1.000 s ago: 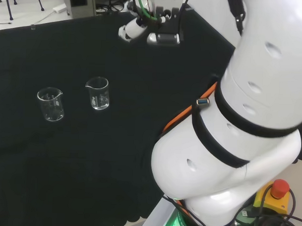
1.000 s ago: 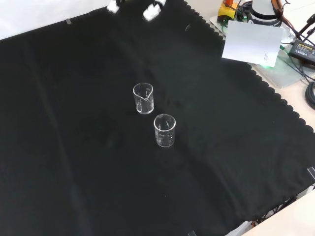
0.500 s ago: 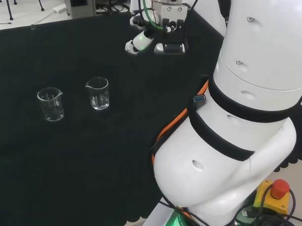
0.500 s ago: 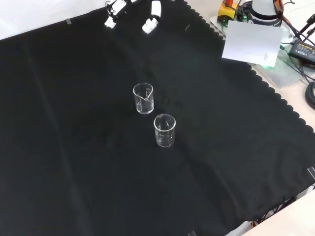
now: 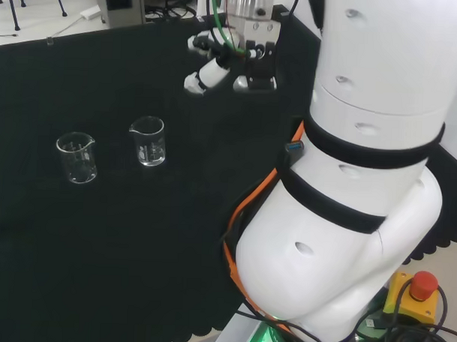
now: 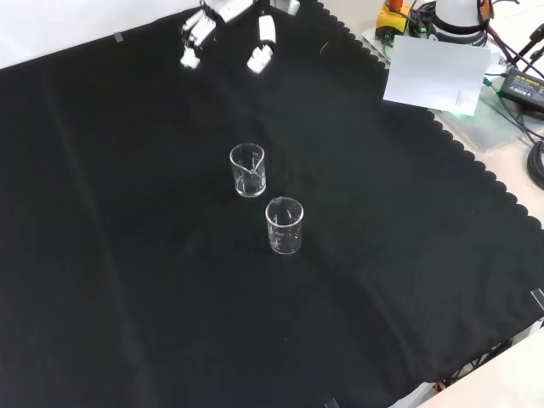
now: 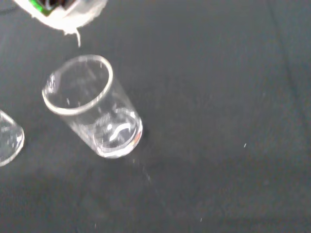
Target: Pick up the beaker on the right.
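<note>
Robot hand (image 5: 231,66) has come lower and nearer over the last second. In the head view it started high at the far edge of the black cloth and now hangs further down, toward the middle of the worktop (image 5: 98,249). In the front view more of its fingers (image 6: 261,44) now reach in from the top edge. Fingers spread and fairly straight, nothing between them: the hand is open and empty.

Two clear glass beakers stand upright on the cloth, neither moved. Head view: right beaker (image 5: 148,141) with the left beaker (image 5: 76,157) beside it, a small gap between, not touching. Front view: the same pair stand one behind the other; the farther one (image 6: 247,170) is the target.

The wrist view looks down on one beaker (image 7: 92,112), empty, with the rim of a second at the picture's edge.

Judgement: approach phase, no contact yet. The robot hand is well apart from the target. Descent and closing round the glass remain. Risk: the neighbouring beaker sits close, so spread fingers could knock it.
</note>
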Robot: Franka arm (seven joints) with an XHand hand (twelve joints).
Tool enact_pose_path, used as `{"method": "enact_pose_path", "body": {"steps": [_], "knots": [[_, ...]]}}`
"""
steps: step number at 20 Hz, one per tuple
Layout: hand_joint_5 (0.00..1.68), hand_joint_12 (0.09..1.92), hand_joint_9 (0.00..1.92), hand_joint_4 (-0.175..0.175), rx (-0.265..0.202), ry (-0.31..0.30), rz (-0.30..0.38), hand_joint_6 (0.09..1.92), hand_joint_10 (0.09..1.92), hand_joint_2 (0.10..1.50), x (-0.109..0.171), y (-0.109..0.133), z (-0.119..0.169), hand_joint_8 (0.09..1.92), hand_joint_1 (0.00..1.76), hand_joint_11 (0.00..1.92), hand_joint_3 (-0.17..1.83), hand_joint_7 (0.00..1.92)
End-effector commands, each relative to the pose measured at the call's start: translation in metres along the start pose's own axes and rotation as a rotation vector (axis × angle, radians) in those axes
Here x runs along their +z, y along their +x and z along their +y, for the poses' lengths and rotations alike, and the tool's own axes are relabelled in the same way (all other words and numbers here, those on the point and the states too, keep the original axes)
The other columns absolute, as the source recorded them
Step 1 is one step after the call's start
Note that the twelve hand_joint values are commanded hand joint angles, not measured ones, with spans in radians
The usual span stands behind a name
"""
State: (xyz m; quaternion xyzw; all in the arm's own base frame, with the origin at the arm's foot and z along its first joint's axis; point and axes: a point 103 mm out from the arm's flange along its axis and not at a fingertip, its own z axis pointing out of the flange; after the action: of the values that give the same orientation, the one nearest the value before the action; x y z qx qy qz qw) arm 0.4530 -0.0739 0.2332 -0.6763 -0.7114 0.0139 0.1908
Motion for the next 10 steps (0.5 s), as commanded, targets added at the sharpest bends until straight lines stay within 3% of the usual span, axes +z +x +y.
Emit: {"method": "enact_pose_path", "body": {"steps": [1, 10], "knots": [[0.20, 1.15, 0.27, -0.019, -0.168, 0.084, 0.061, 0.09, 0.67, 0.54, 0.070, 0.010, 0.029, 0.58, 0.75, 0.00, 0.70, 0.12], [0.18, 1.04, 0.25, -0.010, -0.237, 0.142, 0.054, 0.09, 0.65, 0.53, 0.103, 0.019, 0.037, 0.55, 0.75, 0.00, 0.65, 0.11]]}}
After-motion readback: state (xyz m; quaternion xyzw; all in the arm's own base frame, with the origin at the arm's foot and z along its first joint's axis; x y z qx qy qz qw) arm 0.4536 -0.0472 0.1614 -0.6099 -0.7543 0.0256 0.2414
